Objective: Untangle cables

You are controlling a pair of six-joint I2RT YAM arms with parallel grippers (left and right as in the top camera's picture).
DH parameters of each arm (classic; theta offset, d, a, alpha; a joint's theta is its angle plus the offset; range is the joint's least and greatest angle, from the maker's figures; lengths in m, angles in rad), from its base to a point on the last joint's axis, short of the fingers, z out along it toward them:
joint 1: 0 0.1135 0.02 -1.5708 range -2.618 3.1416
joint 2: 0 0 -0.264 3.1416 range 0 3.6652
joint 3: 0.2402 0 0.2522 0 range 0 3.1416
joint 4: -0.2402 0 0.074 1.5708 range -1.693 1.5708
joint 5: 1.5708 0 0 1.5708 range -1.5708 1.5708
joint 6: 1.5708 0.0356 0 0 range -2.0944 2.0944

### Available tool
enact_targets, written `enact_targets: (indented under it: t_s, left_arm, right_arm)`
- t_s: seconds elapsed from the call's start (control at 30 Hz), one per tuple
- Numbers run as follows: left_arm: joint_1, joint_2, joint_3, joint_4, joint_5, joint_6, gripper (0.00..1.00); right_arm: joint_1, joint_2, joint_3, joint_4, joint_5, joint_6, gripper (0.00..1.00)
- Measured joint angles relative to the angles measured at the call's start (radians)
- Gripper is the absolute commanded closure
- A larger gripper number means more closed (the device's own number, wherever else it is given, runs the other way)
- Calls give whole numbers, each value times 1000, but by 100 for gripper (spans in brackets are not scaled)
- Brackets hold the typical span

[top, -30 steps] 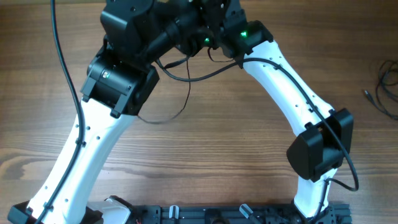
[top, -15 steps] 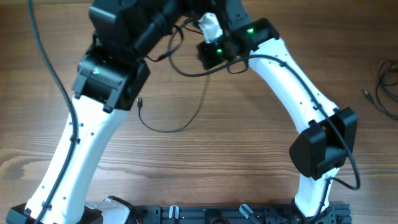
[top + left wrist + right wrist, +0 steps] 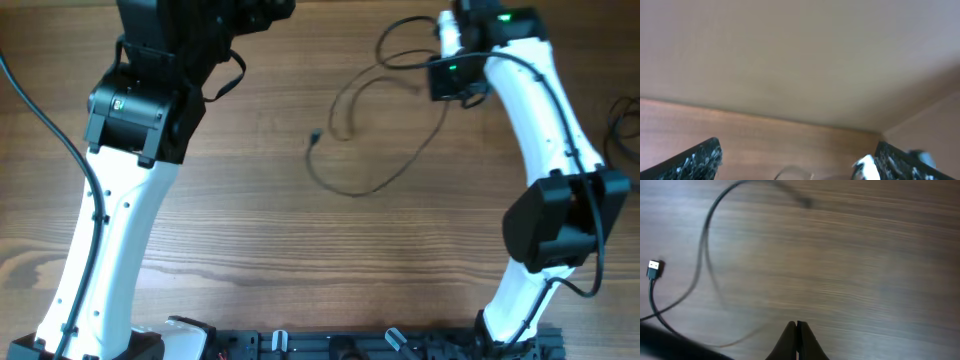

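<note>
One thin black cable [image 3: 370, 191] lies in a loose loop on the wooden table, its small plug end [image 3: 315, 138] pointing to the back. Its upper part rises to my right gripper [image 3: 446, 40] at the back right, which is shut on it beside a white tip. In the right wrist view the jaws [image 3: 797, 326] are pressed together; a blurred strand of the cable [image 3: 705, 245] curves away left to a plug [image 3: 654, 269]. My left gripper [image 3: 800, 161] is open and empty, its fingers [image 3: 695, 160] far apart. It sits at the top edge of the overhead view [image 3: 262, 10].
More thin black cables [image 3: 622, 140] lie at the table's right edge, one plug end [image 3: 590, 150] pointing inward. The left arm [image 3: 120, 200] stretches along the left side and the right arm [image 3: 560, 210] along the right. A black rail [image 3: 350, 345] runs along the front.
The two grippers have parted. The left one opened, let go of the cable and swung left. The right one moved right, dragging the cable out into a wider loop.
</note>
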Motion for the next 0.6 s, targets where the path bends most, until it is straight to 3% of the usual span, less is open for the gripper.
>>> enact_targets:
  t_s: [0.13,0.4,0.6]
  left_arm:
    - [0,0,0,-61,11,0,0]
    - [0,0,0,-211,68,30,0]
    - [0,8,0,-291,67,76,0]
  right_arm:
    - [-82,0,0,20,3,-4,96]
    - [-449,1,126,108,-93,-8,96]
    - [-739,1,178,295,-442,6,96]
